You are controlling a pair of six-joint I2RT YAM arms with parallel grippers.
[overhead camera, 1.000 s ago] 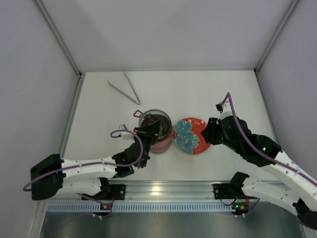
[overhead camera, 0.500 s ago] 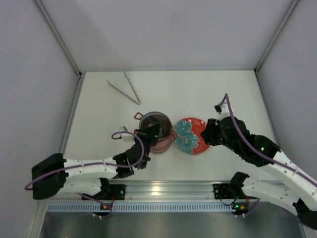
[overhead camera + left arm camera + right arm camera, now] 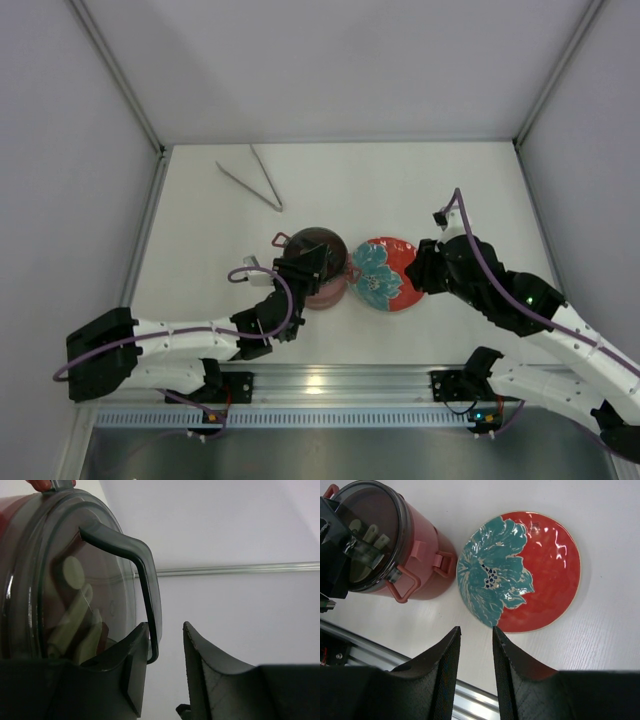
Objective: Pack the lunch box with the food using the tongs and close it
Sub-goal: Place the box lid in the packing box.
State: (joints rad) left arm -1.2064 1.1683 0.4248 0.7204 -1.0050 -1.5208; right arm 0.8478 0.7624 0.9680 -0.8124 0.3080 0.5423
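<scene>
Left gripper (image 3: 165,630) open at the lunch box (image 3: 427,567) lid
Its jaws stand apart with the smoky lid's handle (image 3: 142,565) between them, the pink box below them. The right gripper (image 3: 476,630) hovers empty and slightly parted, with the flower plate (image 3: 545,580) just ahead of it.

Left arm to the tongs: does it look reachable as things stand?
Probably yes. The tongs lie alone on bare table beyond the lunch box, nothing on them. The left gripper, jaws apart at the lid handle, must back off that first.
</scene>
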